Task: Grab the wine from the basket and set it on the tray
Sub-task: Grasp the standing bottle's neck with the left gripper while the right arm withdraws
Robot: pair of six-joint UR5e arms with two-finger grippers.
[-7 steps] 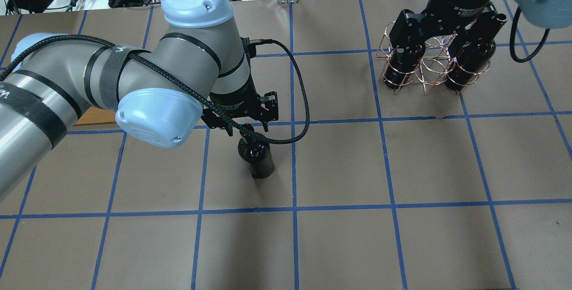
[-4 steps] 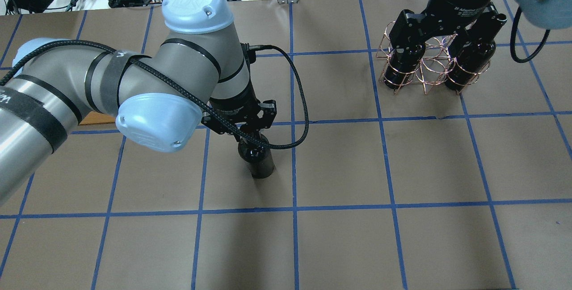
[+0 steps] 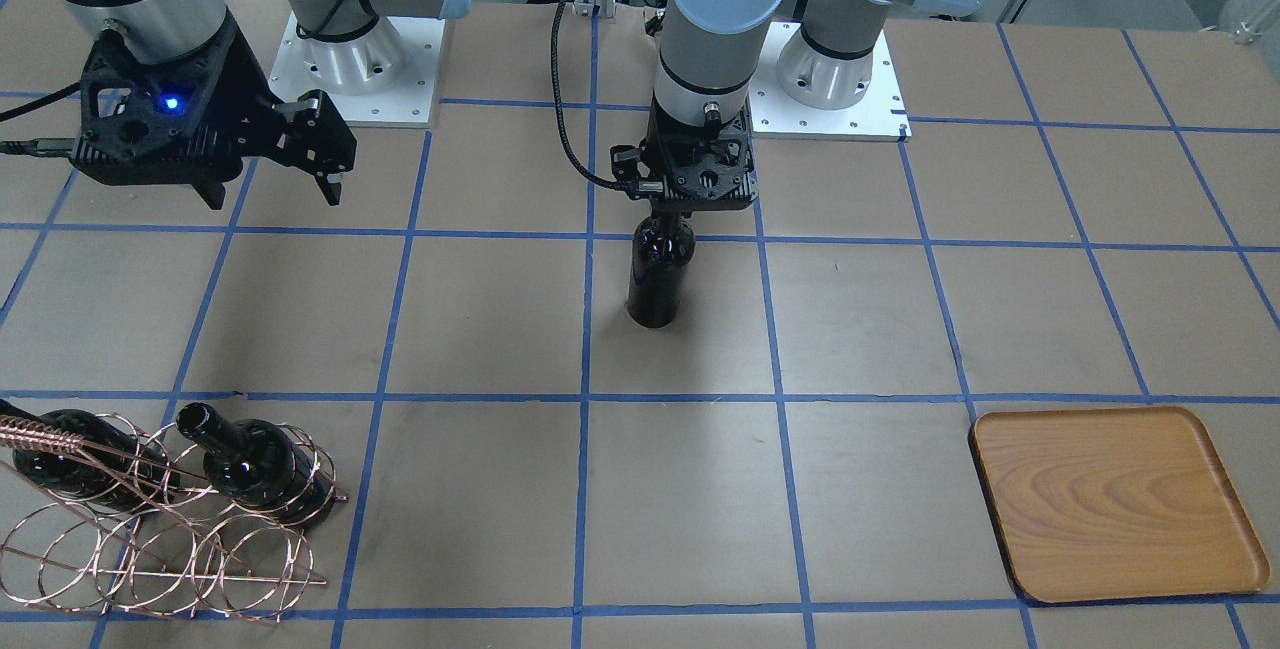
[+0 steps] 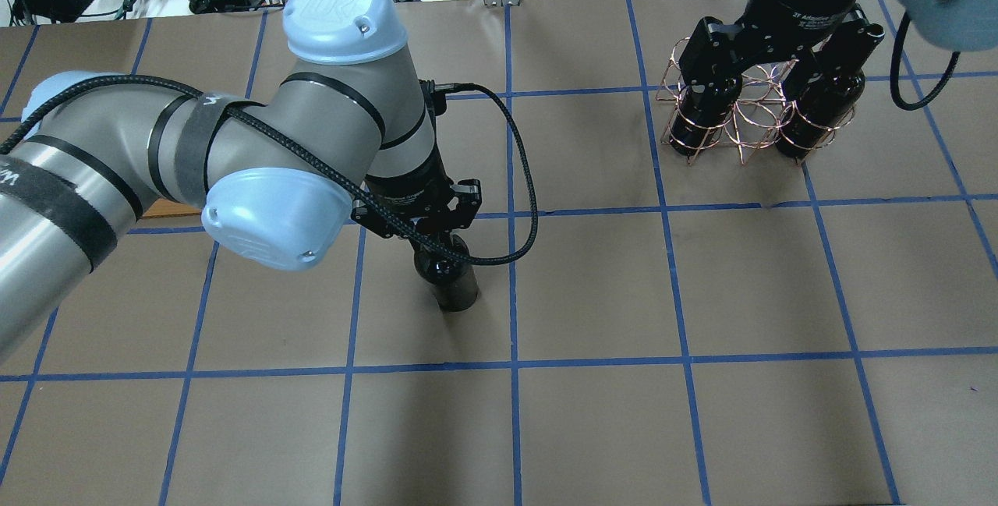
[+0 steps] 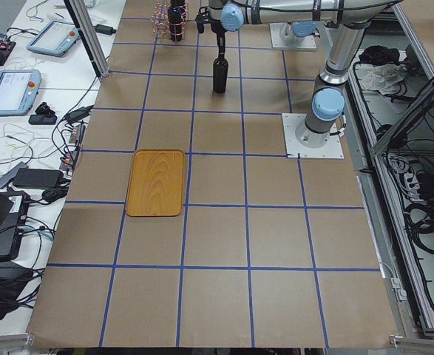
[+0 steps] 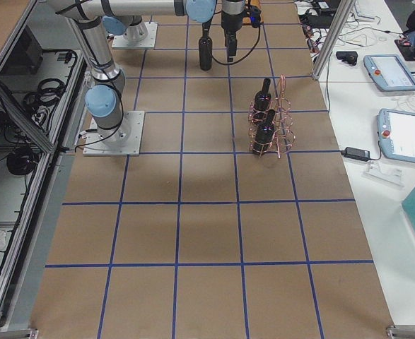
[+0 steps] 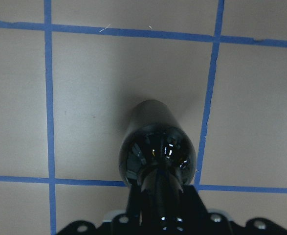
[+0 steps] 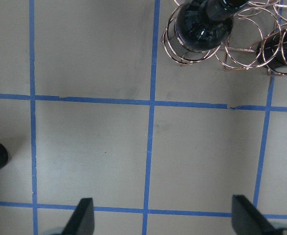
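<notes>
Basket point(image 3: 165, 554) with 2 bottles point(image 3: 255, 464) inside, wine point(image 3: 655, 279) in left hand point(image 3: 672, 214), tray point(image 3: 1115, 504) apart

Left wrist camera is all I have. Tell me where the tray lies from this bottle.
Observer: The tray lies to the robot's left of the bottle and farther from the robot's base, with nothing on it.
Operator: Count the bottles in the basket.
Observer: Two bottles stand in the basket, at the table's far right from the robot.
Operator: Report the right gripper.
Observer: The right gripper is open and holds nothing. It hangs above the table on the base's side of the basket.
</notes>
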